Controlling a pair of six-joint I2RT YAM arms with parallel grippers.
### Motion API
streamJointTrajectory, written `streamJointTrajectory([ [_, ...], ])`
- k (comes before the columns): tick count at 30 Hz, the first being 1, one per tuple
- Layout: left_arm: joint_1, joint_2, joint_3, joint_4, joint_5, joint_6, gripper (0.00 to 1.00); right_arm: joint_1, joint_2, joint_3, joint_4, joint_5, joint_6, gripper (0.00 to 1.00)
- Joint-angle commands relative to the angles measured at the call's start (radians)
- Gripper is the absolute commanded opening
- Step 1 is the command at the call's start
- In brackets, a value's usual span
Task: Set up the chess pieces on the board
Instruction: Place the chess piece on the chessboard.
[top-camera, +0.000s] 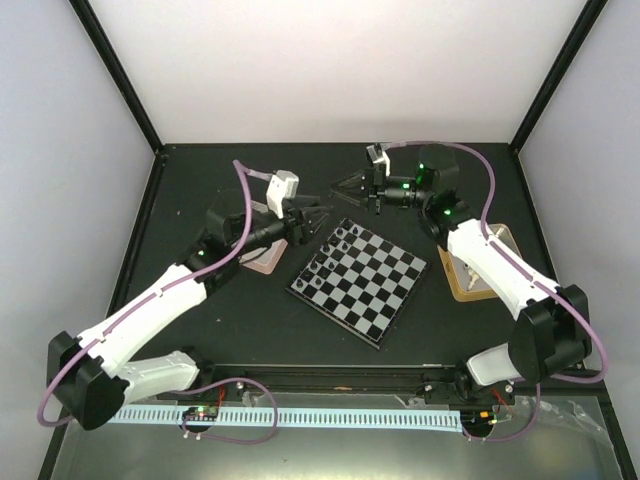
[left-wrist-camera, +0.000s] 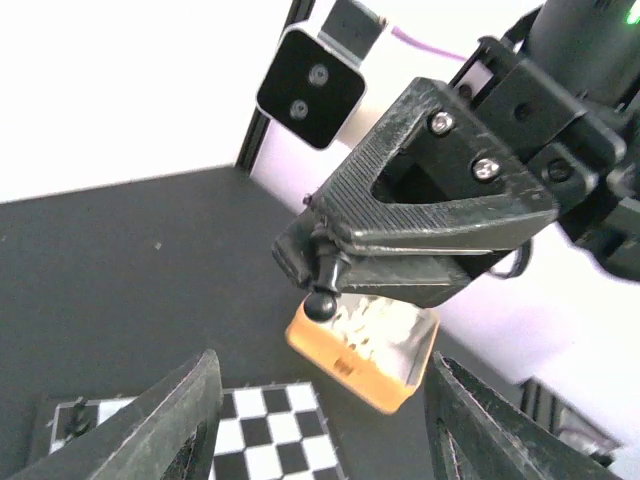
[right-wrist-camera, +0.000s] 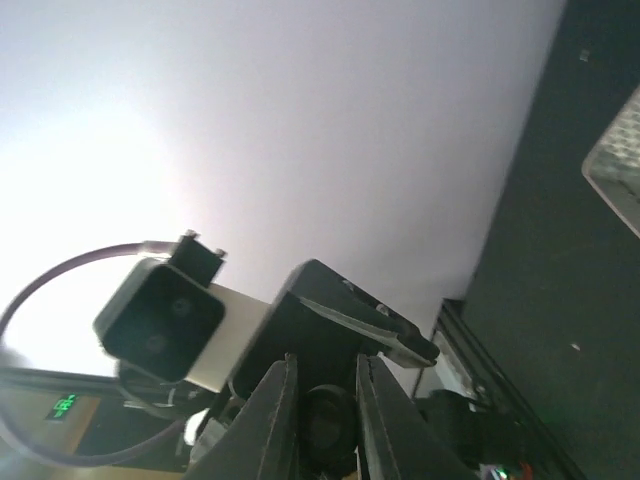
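Board (top-camera: 362, 285) lies skewed mid-worktop (top-camera: 230, 320), with a few black chess pieces (top-camera: 337, 243) standing along its far-left edge. Left tool (top-camera: 318, 221) hangs just off that edge, fingers spread with nothing between them; left tin (top-camera: 262, 260) sits beside it, and right tin (left-wrist-camera: 330, 355) with pale pieces (left-wrist-camera: 372, 322) is at the board's right. Farther back, right tool (left-wrist-camera: 318, 272) is clenched on one black piece (left-wrist-camera: 321, 300), clear above the worktop.
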Motion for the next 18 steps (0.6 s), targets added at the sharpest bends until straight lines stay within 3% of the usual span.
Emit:
streamJointTrajectory([
  [1, 0.012, -0.067, -0.047, 0.238, 0.014, -0.155, 0.56, -0.009, -0.035, -0.016, 0.249, -0.018, 0.21, 0.1],
  [6, 0.021, -0.069, -0.038, 0.329, 0.051, -0.222, 0.57, -0.008, -0.049, -0.058, 0.452, -0.015, 0.384, 0.1],
  [10, 0.027, -0.03, -0.001, 0.394, 0.099, -0.287, 0.56, -0.009, -0.05, -0.069, 0.513, -0.024, 0.441, 0.11],
  [18, 0.03, 0.051, 0.041, 0.479, 0.153, -0.385, 0.38, -0.009, -0.056, -0.091, 0.576, -0.02, 0.499, 0.1],
])
